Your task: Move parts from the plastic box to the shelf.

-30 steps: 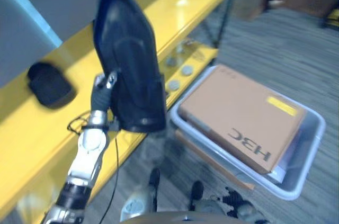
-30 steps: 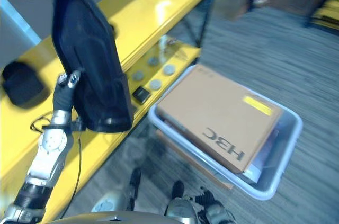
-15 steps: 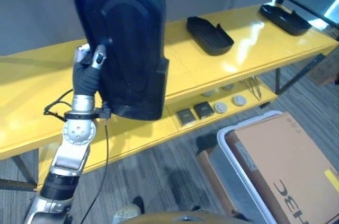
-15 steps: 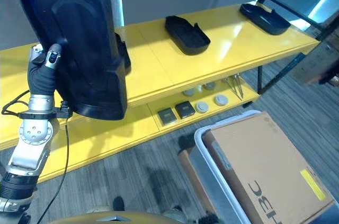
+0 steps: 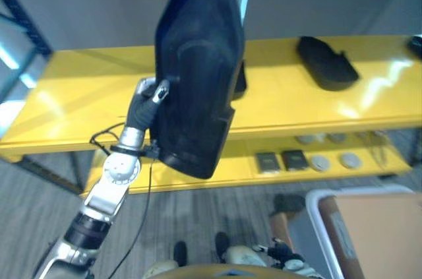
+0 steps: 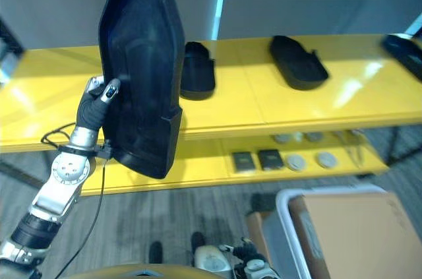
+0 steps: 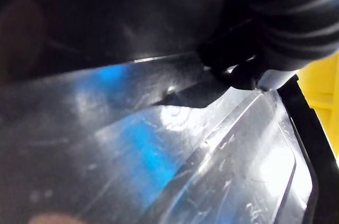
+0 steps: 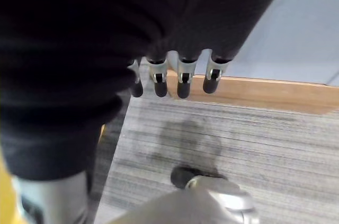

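Observation:
A large black moulded plastic part (image 5: 198, 88) stands upright in front of the yellow shelf (image 5: 79, 88), reaching above its top board. My left hand (image 5: 146, 102) is shut on the part's left edge at about mid height. In the left wrist view the part's glossy surface (image 7: 159, 144) lies right against that hand. Low at the right is the grey plastic box (image 6: 287, 203), with a brown cardboard box (image 6: 356, 233) inside it. My right hand (image 8: 183, 83) hangs over the floor with relaxed fingers and holds nothing.
Three more black parts (image 6: 196, 71) (image 6: 298, 62) lie on the shelf's top board, right of the held one. Small dark squares and grey discs (image 5: 293, 159) sit on the lower board. Grey striped carpet (image 6: 165, 219) runs between shelf and box.
The camera has swung left: the shelf now runs level across the view and the plastic box has slid to the lower right corner. The black part stays upright in my left hand.

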You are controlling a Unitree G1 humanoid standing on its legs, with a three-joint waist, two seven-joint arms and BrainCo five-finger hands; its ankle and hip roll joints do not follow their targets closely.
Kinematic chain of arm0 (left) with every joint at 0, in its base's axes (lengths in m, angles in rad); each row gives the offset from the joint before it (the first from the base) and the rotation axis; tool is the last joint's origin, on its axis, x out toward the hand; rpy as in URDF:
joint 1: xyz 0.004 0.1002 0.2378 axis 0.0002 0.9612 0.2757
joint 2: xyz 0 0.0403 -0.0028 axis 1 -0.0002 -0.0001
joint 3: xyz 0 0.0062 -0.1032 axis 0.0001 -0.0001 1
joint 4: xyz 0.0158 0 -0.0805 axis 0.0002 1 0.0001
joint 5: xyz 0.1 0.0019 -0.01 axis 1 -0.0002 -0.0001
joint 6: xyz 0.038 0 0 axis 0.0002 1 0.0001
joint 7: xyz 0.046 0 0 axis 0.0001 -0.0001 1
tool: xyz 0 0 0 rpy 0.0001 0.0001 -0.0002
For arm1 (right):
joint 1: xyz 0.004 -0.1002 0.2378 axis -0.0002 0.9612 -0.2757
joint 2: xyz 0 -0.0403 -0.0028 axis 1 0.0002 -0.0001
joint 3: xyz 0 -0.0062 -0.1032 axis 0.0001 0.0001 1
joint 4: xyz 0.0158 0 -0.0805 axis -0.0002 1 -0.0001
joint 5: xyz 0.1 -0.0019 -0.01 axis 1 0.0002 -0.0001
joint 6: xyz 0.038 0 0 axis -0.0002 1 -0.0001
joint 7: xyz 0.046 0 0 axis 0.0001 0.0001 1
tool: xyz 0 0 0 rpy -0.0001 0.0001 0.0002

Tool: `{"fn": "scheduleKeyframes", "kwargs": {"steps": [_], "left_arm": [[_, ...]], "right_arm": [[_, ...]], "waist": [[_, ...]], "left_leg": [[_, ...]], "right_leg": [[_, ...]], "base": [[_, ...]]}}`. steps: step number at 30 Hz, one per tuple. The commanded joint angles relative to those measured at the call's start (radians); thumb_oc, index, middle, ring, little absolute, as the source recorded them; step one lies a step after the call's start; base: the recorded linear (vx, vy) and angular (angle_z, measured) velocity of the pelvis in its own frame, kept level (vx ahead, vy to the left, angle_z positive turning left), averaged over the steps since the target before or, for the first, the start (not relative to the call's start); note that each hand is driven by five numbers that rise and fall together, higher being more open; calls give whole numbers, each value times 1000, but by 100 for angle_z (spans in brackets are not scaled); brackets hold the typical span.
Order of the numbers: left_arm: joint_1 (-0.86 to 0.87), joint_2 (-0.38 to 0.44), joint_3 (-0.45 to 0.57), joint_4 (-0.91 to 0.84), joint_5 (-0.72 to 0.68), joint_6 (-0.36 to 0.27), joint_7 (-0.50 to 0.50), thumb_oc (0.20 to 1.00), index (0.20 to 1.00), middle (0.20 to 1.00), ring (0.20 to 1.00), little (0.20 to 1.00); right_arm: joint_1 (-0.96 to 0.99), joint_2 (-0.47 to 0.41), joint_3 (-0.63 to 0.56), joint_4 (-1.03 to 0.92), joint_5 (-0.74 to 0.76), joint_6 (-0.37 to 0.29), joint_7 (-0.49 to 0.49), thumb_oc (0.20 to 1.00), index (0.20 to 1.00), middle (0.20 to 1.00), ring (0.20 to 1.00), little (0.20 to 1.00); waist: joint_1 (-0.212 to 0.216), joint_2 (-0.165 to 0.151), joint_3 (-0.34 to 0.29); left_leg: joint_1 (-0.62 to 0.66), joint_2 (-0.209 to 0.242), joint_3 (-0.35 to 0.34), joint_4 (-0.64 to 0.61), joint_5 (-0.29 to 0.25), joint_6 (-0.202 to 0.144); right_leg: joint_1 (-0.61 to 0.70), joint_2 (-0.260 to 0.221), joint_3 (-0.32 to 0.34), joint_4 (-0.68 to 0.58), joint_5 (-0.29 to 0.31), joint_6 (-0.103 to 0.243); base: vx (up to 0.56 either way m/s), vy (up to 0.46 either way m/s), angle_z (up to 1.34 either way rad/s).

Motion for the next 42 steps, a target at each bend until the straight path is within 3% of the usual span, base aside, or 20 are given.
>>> {"fn": "scheduleKeyframes", "kwargs": {"steps": [1, 7, 9, 10, 11, 13, 17, 20, 21, 22, 23, 24, 25, 26, 28, 31, 33, 36, 38, 42], "left_arm": [[-70, 18, 70, -64, -41, -53, 8, 200, 200, 200, 200, 200], [-20, 30, 128, -57, -38, -44, 25, 200, 200, 200, 200, 200], [-26, 30, 124, -34, -50, -40, 14, 200, 200, 200, 200, 200], [-25, 43, 131, -18, -42, -39, 18, 200, 200, 200, 200, 200], [-25, 43, 130, -18, -42, -39, 19, 200, 200, 200, 200, 200], [-31, 62, 140, -9, -23, -35, 35, 200, 200, 200, 200, 200], [-41, 75, 157, 48, -22, -37, 68, 200, 200, 200, 200, 200], [-48, 91, 155, 55, -22, -37, 64, 200, 200, 200, 200, 200], [-45, 101, 160, 50, -21, -38, 60, 200, 200, 200, 200, 200], [-38, 127, 163, 47, -17, -36, 45, 200, 200, 200, 200, 200], [-38, 128, 163, 48, -17, -37, 45, 200, 200, 200, 200, 200], [-48, 143, 151, 58, -16, -28, 38, 200, 200, 200, 200, 200], [-43, 178, 149, 52, -21, -31, 22, 200, 200, 200, 200, 200], [-43, 180, 150, 53, -21, -31, 21, 200, 200, 200, 200, 200], [-34, 183, 165, 65, -27, -24, 35, 200, 200, 200, 200, 200], [-59, 188, 153, 97, 7, -20, 66, 200, 200, 200, 200, 200], [-66, 182, 153, 104, 8, -20, 69, 200, 200, 200, 200, 200], [-85, 173, 169, 140, 60, -2, 101, 200, 200, 200, 200, 200], [-101, 147, 167, 164, 55, 6, 119, 200, 200, 200, 200, 200], [-188, 113, 142, 332, -27, 45, 99, 200, 200, 200, 200, 200]], "right_arm": [[3, 27, 9, 34, 76, -10, -12, 1000, 1000, 1000, 1000, 1000], [6, -17, -23, 53, 81, -7, -1, 1000, 1000, 1000, 1000, 1000], [16, -40, -36, 66, 51, 5, 1, 1000, 1000, 1000, 1000, 1000], [25, -56, -53, 75, 37, 14, -5, 1000, 1000, 1000, 1000, 1000], [26, -56, -54, 75, 37, 14, -5, 1000, 1000, 1000, 1000, 1000], [36, -64, -80, 81, 41, 18, -14, 1000, 1000, 1000, 1000, 1000], [50, -65, -88, 77, 53, 18, -13, 1000, 1000, 1000, 1000, 1000], [43, -62, -90, 79, 61, 21, -12, 1000, 1000, 1000, 1000, 1000], [37, -59, -89, 81, 59, 22, -10, 1000, 1000, 1000, 1000, 1000], [34, -54, -82, 92, 21, 35, -1, 1000, 1000, 1000, 1000, 1000], [34, -54, -82, 92, 20, 36, -1, 1000, 1000, 1000, 1000, 1000], [31, -53, -79, 94, -14, 40, -10, 1000, 1000, 1000, 1000, 1000], [-1, -39, -70, 85, -37, 48, -35, 1000, 1000, 1000, 1000, 1000], [-2, -38, -69, 85, -37, 49, -36, 1000, 1000, 1000, 1000, 1000], [-18, -5, -63, 64, -28, 49, -39, 1000, 1000, 1000, 1000, 1000], [-42, 6, 27, -9, -108, 26, -70, 1000, 1000, 1000, 1000, 1000], [-48, 11, 39, -9, -106, 27, -61, 1000, 1000, 1000, 1000, 1000], [-10, 43, -19, -14, 47, 6, -35, 1000, 1000, 1000, 1000, 1000], [0, 35, 15, 5, 0, 13, -24, 1000, 1000, 1000, 1000, 1000], [39, -27, -41, 58, -7, 34, -30, 1000, 1000, 1000, 1000, 1000]], "waist": [[-8, -50, -42], [25, -40, -3], [22, -41, 7], [24, -37, 10], [21, -36, 8], [17, -29, 2], [23, 6, -9], [39, 19, -11], [44, 23, -16], [51, 16, -24], [51, 13, -24], [48, 6, -27], [46, -8, -22], [49, -9, -23], [48, -1, -24], [19, 6, -26], [16, 5, -22], [-18, -22, -14], [-17, -24, -16], [-68, 9, -26]], "left_leg": [[0, -17, -3, 114, -143, -5], [-36, -24, -19, 200, -153, -34], [-65, 14, 1, 186, -119, -54], [-93, 68, -1, 162, -67, -78], [-94, 69, -4, 159, -64, -79], [-130, 147, 1, 106, 6, -101], [-165, 244, 68, -6, 108, -149], [-159, 239, 52, -6, 118, -161], [-149, 229, 34, -2, 93, -156], [-140, 194, 5, 32, 43, -135], [-142, 189, 6, 38, 38, -133], [-139, 161, 14, 53, 18, -114], [-129, 123, 42, 65, -3, -83], [-130, 122, 46, 65, -3, -82], [-110, 117, 79, 56, -13, -65], [-79, 113, 111, 13, -10, -62], [-66, 116, 119, 1, -10, -65], [-31, 120, 150, -3, -16, -70], [-36, 124, 148, -11, -8, -76], [-57, 139, 159, -19, 2, -94]], "right_leg": [[35, -44, -23, 5, -43, 61], [82, -61, -100, 12, -71, 45], [84, -87, -161, 22, -81, 44], [84, -107, -195, 22, -86, 51], [83, -107, -199, 22, -87, 50], [87, -133, -221, 22, -94, 66], [150, -162, -232, -4, -117, 93], [189, -179, -221, -27, -114, 107], [194, -192, -207, -25, -116, 114], [207, -245, -184, -5, -96, 138], [206, -250, -183, -3, -97, 141], [197, -283, -177, 38, -46, 155], [143, -313, -145, 98, 58, 154], [138, -315, -139, 100, 59, 156], [76, -308, -125, 142, 86, 154], [-9, -186, -77, 65, 13, 136], [-24, -183, -84, 26, 16, 136], [-20, -171, -81, -36, 26, 131], [-11, -170, -91, -56, 25, 126], [10, -164, -116, -117, 32, 128]], "base": [[63, -114, 12], [57, -70, 4], [-34, 55, 63], [-26, 67, 125], [11, 99, 144], [87, 140, 90], [241, 265, 36], [199, 246, -4], [360, 517, -54], [270, 413, -68], [294, 434, -57], [195, 330, -24], [191, 329, -20], [125, 287, -17], [117, 220, -38], [160, 154, -75], [94, 24, -33], [118, -61, -9], [83, -101, 4], [87, -71, 7]]}}
